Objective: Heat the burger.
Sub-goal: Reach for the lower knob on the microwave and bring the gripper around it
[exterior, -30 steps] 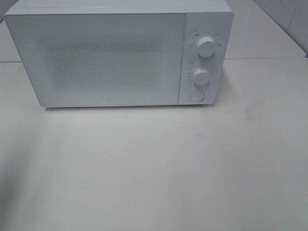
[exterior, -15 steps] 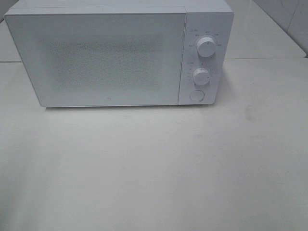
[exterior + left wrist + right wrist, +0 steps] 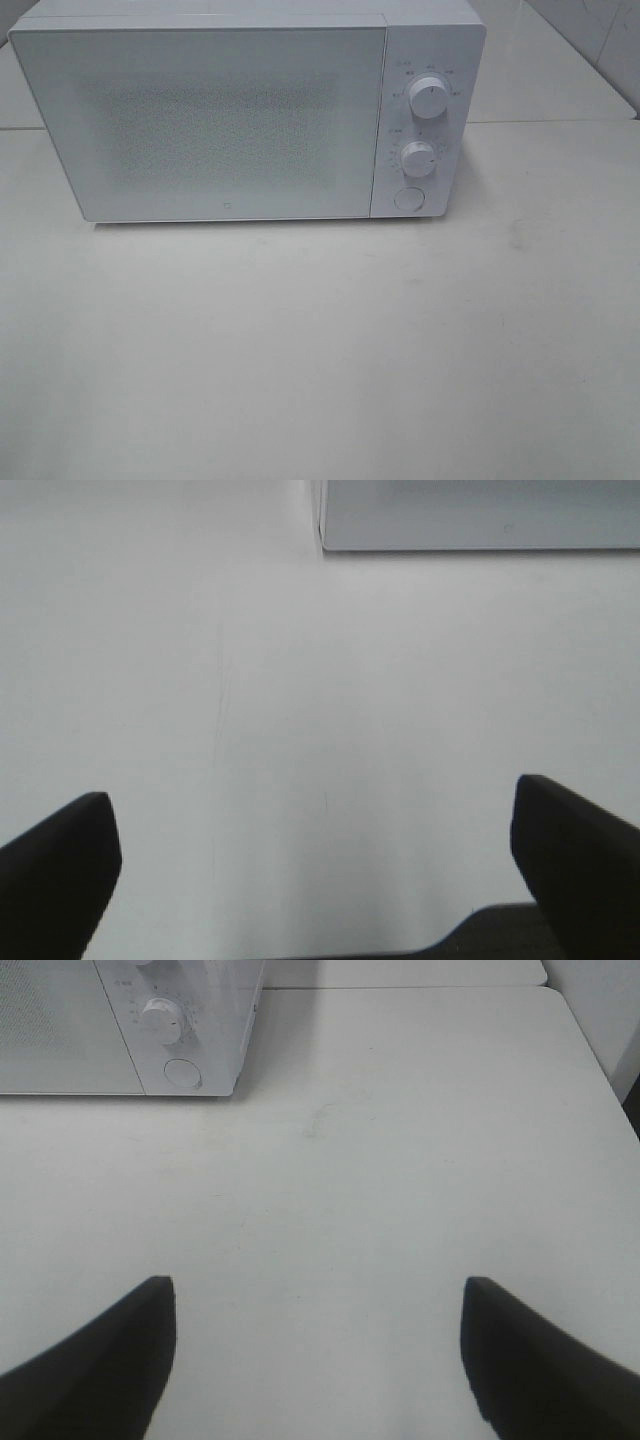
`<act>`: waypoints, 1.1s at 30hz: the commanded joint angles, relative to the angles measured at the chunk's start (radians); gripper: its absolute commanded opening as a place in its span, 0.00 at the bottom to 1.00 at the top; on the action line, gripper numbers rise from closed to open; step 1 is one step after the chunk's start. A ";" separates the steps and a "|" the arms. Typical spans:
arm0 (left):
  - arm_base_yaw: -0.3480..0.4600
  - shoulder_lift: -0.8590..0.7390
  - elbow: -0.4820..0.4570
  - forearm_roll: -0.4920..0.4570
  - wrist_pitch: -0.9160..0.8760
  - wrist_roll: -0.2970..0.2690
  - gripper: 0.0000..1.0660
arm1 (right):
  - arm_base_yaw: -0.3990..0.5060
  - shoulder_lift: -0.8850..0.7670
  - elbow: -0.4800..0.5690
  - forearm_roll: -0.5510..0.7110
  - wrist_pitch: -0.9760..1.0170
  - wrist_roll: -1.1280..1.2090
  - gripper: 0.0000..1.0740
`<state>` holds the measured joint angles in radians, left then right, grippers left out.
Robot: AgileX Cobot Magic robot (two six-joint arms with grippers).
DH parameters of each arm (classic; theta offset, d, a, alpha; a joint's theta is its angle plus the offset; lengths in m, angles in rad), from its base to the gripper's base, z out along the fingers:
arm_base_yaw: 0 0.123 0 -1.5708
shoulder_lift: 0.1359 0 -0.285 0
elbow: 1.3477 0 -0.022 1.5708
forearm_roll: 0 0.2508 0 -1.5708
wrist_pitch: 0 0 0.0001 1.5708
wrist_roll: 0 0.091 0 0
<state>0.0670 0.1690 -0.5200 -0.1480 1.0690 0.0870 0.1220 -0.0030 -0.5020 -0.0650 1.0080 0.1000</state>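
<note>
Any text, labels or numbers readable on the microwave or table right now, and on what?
Nothing can be read as text.
Marks ringing the upper knob on the microwave: too small, blurred.
Marks ringing the lower knob: same, unreadable.
Tiny logo low on the door: too small.
On the table: no writing seen.

White table (image 3: 320, 350); white microwave (image 3: 240, 110) on it.

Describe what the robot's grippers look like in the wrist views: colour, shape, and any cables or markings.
The left gripper and the right gripper look alike: each has two matte black fingers, broad wedges narrowing to blunt, rounded tips. No markings or cables show on them. A dark strip of the left one's body crosses the picture's edge. The arms are out of view.
</note>
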 commanded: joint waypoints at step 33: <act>0.002 -0.198 0.003 -0.002 -0.001 -0.007 0.92 | -0.006 -0.030 0.002 0.002 -0.010 -0.013 0.71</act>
<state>0.0670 -0.0040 -0.5200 -0.1480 1.0700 0.0870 0.1220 -0.0030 -0.5020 -0.0650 1.0080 0.1000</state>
